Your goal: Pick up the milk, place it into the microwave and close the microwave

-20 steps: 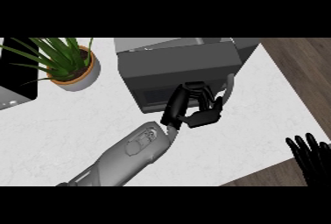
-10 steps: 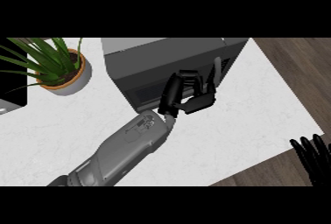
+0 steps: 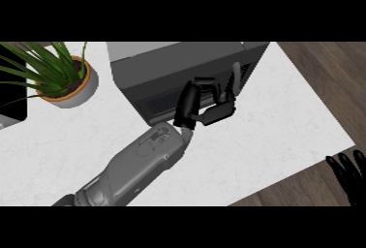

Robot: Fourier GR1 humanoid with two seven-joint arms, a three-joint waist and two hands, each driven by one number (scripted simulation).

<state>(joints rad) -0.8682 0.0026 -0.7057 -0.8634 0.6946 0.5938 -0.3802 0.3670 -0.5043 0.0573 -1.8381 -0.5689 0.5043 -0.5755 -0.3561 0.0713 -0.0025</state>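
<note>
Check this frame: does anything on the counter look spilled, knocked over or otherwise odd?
Nothing stands out. The potted plant stands upright, the microwave sits square on the white counter, and no spill shows. The left robot hand is at the microwave's front; no milk carton is visible.

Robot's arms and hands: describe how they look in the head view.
The left forearm is a smooth grey shell, rounded and tapering toward the wrist, with small recessed panel details near it. The left hand is glossy black with segmented fingers. Of the right hand, only black fingers show at the lower right edge.
</note>
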